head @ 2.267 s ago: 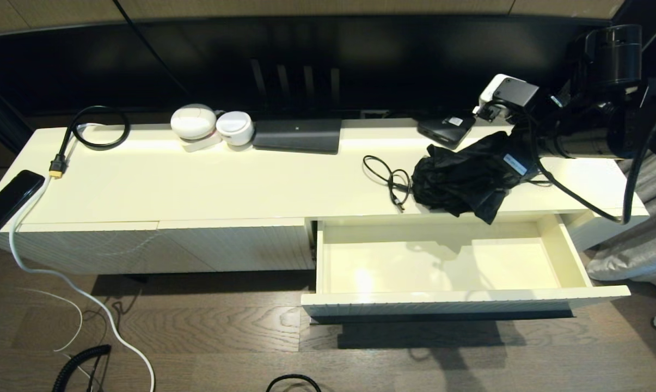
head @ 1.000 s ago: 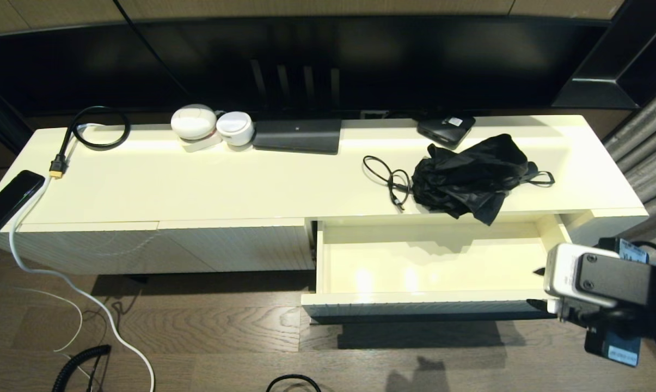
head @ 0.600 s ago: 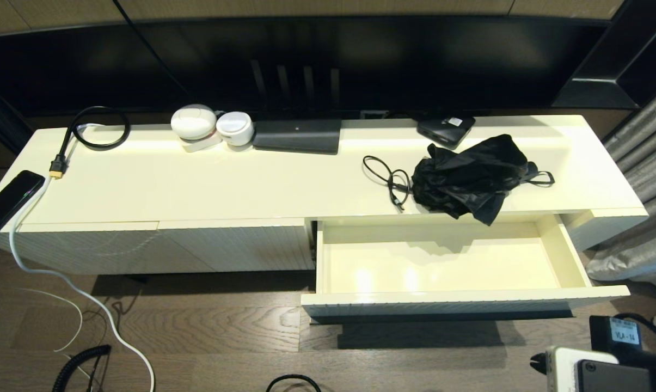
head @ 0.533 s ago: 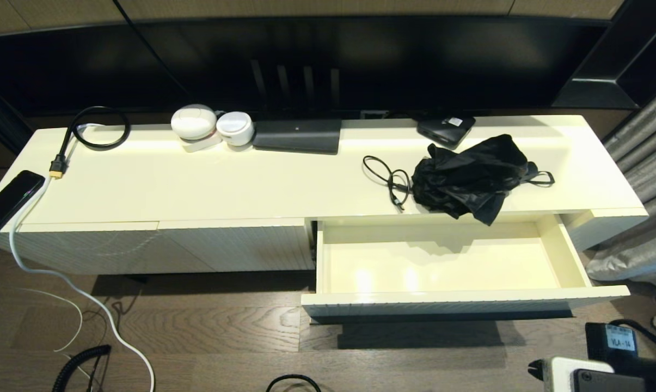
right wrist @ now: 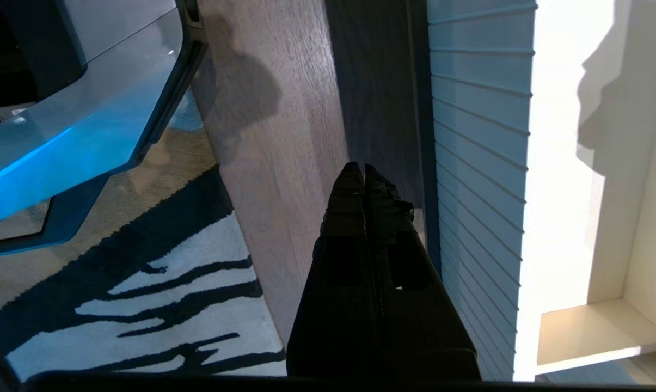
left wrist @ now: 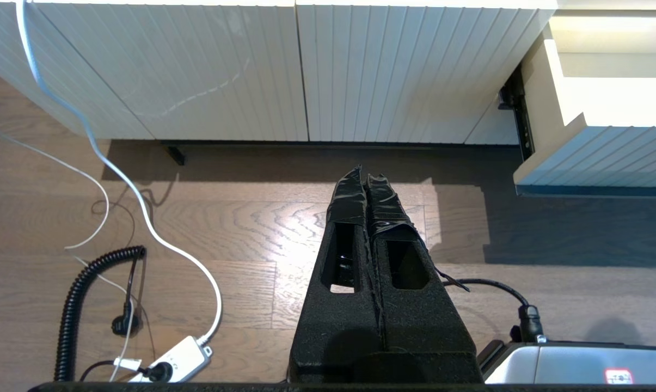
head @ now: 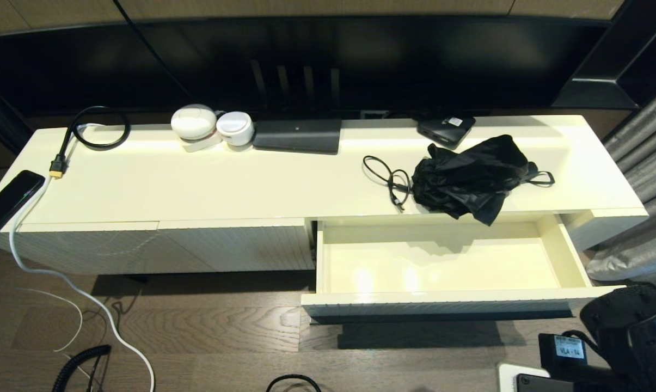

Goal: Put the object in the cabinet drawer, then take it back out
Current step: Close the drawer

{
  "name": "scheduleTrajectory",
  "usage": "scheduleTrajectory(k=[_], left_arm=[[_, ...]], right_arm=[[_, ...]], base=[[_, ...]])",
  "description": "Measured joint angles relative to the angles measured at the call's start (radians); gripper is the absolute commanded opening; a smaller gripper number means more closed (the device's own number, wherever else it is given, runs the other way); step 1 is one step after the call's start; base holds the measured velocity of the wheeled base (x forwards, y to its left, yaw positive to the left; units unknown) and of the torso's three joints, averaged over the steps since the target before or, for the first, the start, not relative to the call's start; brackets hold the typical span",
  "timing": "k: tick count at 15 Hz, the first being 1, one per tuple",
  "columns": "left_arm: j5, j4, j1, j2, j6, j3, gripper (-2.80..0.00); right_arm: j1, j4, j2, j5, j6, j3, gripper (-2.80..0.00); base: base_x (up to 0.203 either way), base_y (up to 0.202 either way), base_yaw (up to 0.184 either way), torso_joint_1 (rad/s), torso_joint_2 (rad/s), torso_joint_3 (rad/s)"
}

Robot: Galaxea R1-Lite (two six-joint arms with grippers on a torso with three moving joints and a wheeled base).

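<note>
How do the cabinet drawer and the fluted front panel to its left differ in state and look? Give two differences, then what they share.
The cabinet drawer is pulled out, showing its smooth, bare cream inside; the fluted front panel sits shut, flush with the cabinet. The drawer casts a shadow on the wooden floor; the panel hides whatever lies behind it. Both have cream, vertically fluted fronts.

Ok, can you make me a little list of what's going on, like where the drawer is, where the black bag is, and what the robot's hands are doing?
drawer: pulled open, nothing inside
black bag: crumpled on the cabinet top, behind the drawer
thin black cable: coiled beside the bag
phone: far left end of the top
left gripper: shut, empty, above the wood floor
right gripper: shut, empty, just outside the drawer front
</note>
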Motion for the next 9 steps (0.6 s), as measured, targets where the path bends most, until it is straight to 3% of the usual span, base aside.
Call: scheduleTrajectory(k=[9], left_arm=[[0.001,0.000,0.000,0.000,0.000,0.000,-2.80]], right_arm=[[-0.040,-0.307,0.213,-0.011,0.001,0.044,-2.80]], base=[[0.000,0.000,0.000,0.000,0.00,0.000]])
